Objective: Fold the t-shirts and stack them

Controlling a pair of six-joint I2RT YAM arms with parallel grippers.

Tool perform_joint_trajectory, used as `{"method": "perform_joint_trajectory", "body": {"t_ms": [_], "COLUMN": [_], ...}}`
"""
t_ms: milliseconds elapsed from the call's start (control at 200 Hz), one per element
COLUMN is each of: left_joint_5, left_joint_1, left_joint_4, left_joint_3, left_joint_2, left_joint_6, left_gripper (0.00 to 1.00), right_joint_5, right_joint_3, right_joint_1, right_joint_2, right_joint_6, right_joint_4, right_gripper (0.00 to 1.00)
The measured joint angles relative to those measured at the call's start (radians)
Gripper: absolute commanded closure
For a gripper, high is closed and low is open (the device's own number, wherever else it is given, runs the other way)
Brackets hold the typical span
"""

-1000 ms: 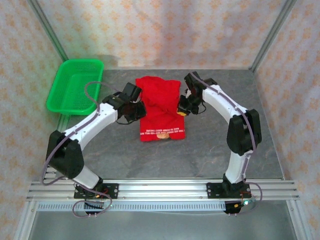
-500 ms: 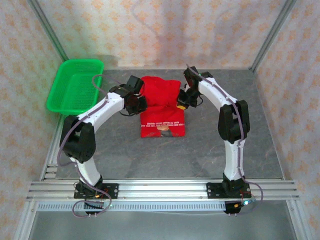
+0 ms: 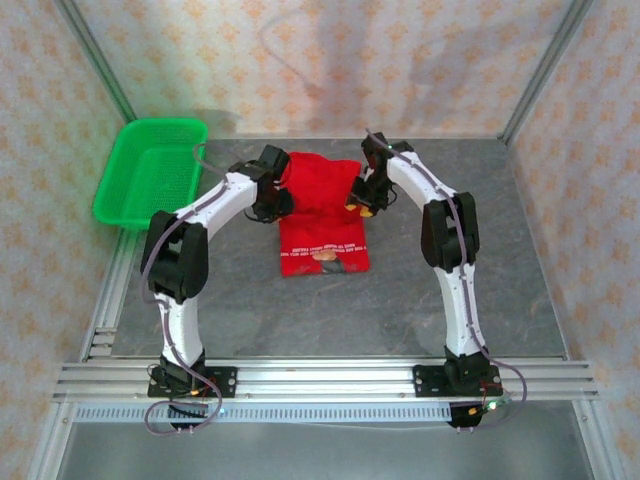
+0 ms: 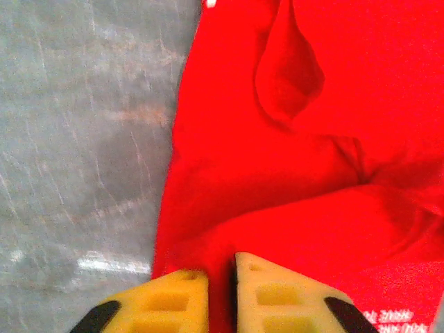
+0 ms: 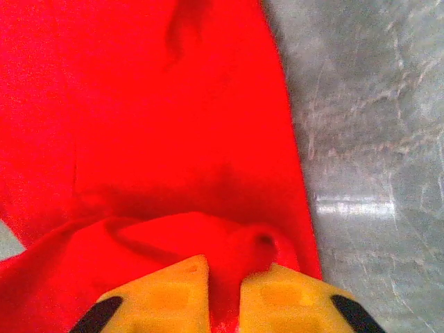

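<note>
Though the left jaws and right jaws each stand narrowly parted with red cloth between, whether they grip it cannot be told; the t-shirt (image 3: 322, 215) lies folded on the grey worktop's (image 3: 430, 290) middle, an arm at each side edge.

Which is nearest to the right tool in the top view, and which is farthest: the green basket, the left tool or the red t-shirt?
1. Red t-shirt: directly at the right tool, on the shirt's right edge.
2. Left tool: across the shirt, on its left edge.
3. Green basket: far to the left, in the back corner.
</note>
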Motion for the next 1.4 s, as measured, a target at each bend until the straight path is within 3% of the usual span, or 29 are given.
{"method": "perform_joint_trajectory", "body": {"t_ms": [155,275,390,520,635,736,821,1146,1401], "left_joint_5": [-0.023,-0.027,0.005,0.088,0.155,0.203,0.221,0.264,0.265], "left_joint_1": [0.047,0.076,0.080,0.055,0.006,-0.032,-0.058,-0.084,-0.084], "left_joint_4": [-0.080,-0.079,-0.050,0.016,0.059,0.149,0.195,0.433,0.462], "left_joint_3": [0.222,0.338,0.226,-0.165,-0.505,-0.721,-0.798,-0.784,-0.751], "left_joint_2": [0.022,-0.068,-0.287,-0.598,-0.718,-0.678,-0.628,-0.436,-0.326], "left_joint_6": [-0.021,-0.025,-0.026,-0.051,-0.100,-0.174,-0.223,-0.309,-0.340], "left_gripper": [0.28,0.22,0.22,0.24,0.28,0.31,0.32,0.39,0.47], "right_joint_5": [0.015,0.014,-0.008,-0.102,-0.177,-0.219,-0.238,-0.255,-0.248], "right_joint_3": [0.246,0.220,-0.092,-0.607,-0.940,-1.117,-1.179,-1.176,-1.130], "right_joint_1": [-0.049,-0.092,-0.110,-0.097,-0.076,-0.055,-0.037,-0.013,-0.011], "right_joint_2": [0.021,-0.105,-0.372,-0.707,-0.816,-0.784,-0.743,-0.634,-0.571], "right_joint_6": [0.006,-0.003,-0.015,0.031,0.086,0.137,0.166,0.225,0.240], "right_joint_4": [-0.045,-0.045,0.014,0.171,0.296,0.407,0.473,0.635,0.645], "right_gripper": [0.40,0.39,0.39,0.40,0.43,0.44,0.47,0.51,0.56]}}
